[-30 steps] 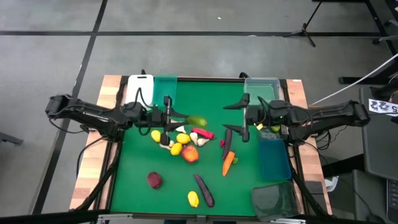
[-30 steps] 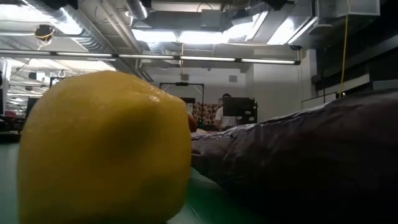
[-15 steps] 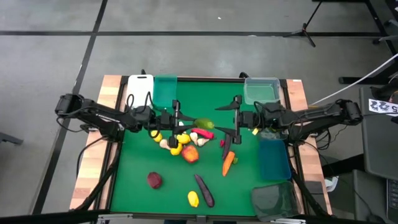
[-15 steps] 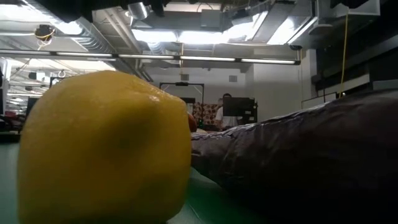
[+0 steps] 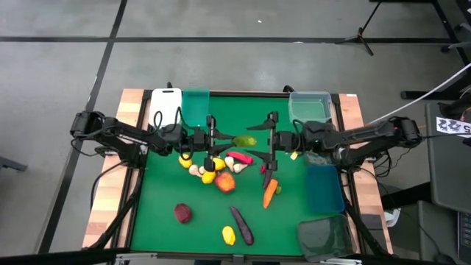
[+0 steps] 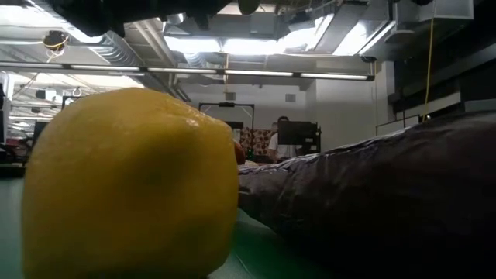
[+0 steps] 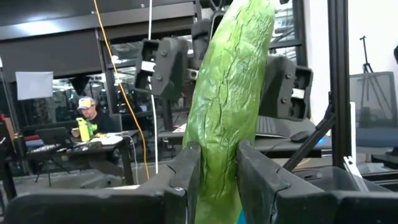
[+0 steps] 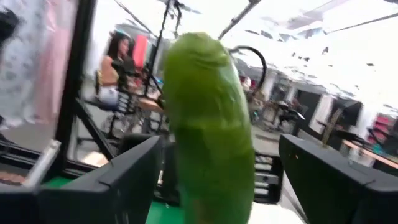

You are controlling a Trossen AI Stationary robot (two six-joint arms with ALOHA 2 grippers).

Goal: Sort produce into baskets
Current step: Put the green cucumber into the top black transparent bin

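While the left gripper (image 5: 213, 140) clamps the cucumber (image 5: 245, 141), the right gripper (image 5: 272, 140), fingers spread, should straddle its free end squarely before closing

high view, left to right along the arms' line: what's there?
left gripper shut on the cucumber → right gripper open at the cucumber's other end → blue basket
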